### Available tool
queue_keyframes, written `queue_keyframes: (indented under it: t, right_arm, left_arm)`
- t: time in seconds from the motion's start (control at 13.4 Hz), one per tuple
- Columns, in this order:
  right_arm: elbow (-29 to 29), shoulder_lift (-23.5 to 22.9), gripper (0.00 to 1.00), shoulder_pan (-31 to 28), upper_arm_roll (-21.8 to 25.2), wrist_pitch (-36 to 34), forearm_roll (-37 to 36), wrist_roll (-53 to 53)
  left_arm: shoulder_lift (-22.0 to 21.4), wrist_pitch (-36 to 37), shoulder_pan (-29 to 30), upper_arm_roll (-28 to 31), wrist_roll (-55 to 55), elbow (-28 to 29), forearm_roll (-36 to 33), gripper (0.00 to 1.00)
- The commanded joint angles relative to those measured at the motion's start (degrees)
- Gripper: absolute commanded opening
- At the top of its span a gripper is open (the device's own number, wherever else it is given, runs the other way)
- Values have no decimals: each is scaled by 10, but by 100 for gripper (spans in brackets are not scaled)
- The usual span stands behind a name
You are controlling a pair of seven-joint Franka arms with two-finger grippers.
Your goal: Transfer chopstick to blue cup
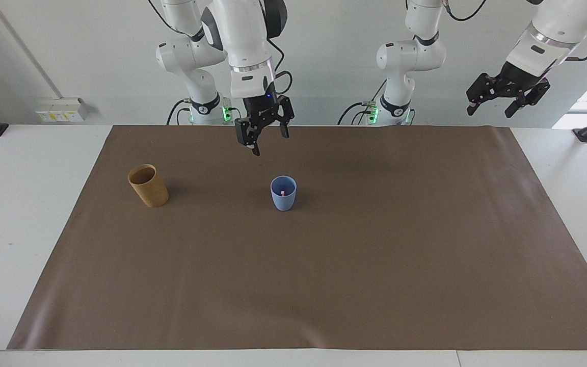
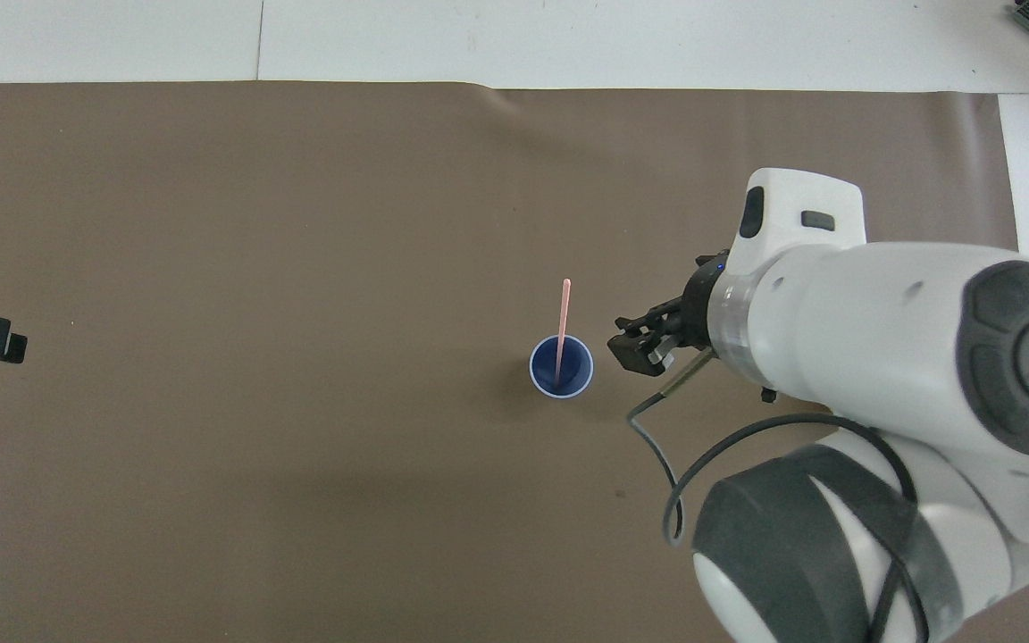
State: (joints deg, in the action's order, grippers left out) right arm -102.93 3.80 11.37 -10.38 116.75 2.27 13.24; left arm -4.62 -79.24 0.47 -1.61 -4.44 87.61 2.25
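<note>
Standing in the blue cup (image 1: pixel 283 193), the chopstick (image 2: pixel 561 327) has its lower end down inside the cup and leans away from the robots, its upper part rising past the rim in the overhead view; in the facing view only a small pink end shows inside the cup's mouth. The blue cup sits upright on the brown mat (image 1: pixel 324 280), near the middle of the table's width and in the half closer to the robots. The right gripper (image 1: pixel 265 136) hangs in the air over the mat, off to the side of the cup toward the right arm's end, with its fingers spread wide and nothing between them. A tan cup (image 1: pixel 148 185) stands upright on the mat further toward that same end, well apart from the blue cup. The left gripper (image 1: pixel 507 94) waits high over the left arm's end of the table, also open and empty.
</note>
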Motion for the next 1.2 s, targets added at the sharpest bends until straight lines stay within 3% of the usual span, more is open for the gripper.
queue_keyframes:
  t: [0.0, 0.3, 0.6, 0.75, 1.12]
  right_arm:
    - [27, -3, 100, -45, -5, -33, 38, 12]
    - [57, -7, 100, -71, -2, -75, 67, -72]
    - [97, -8, 100, -89, 0, -210, 13, -227]
    - [92, -3, 100, -100, -1, -237, -50, -250]
    - [92, -7, 100, -154, -1, -284, -52, -313]
  left_arm:
    - [-7, 14, 6, 1, -6, 2, 2, 100]
    - [30, 23, 9, 0, -6, -32, -6, 100]
    - [9, 18, 2, 1, -4, 2, -5, 100]
    - [10, 16, 1, 0, -3, 1, -5, 100]
    - [10, 16, 9, 1, -4, 1, -5, 100]
